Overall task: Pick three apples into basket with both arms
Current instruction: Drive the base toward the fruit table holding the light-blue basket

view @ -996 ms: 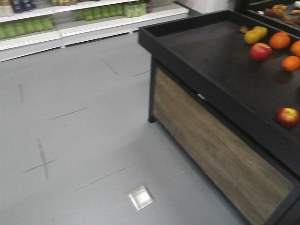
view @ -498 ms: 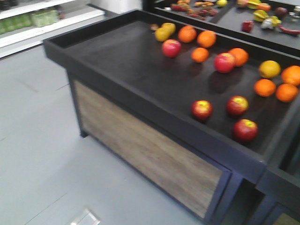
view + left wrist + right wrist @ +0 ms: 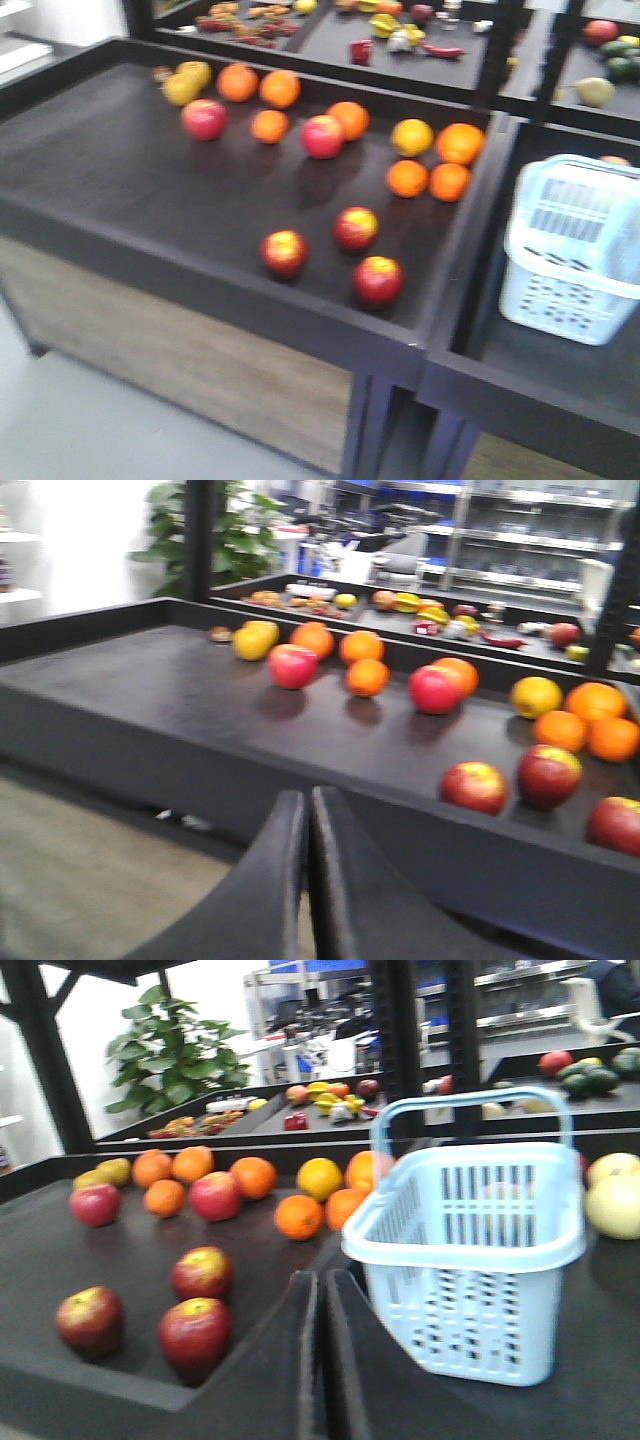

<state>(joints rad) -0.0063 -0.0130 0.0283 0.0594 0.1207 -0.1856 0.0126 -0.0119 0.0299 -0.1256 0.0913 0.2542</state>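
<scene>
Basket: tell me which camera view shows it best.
The right wrist view. There the basket stands close and whole, with its raised handle and slotted walls plain. The front view has it smaller and blurred, at the frame's right edge. The left wrist view does not show it.

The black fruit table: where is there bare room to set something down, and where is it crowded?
The black display table is bare across its left front, between the left rim and the three streaky red apples. Crowded: the back right, where round orange citrus fruits and more fruit bunch. The pale blue slotted plastic basket stands in the neighbouring bin.
</scene>
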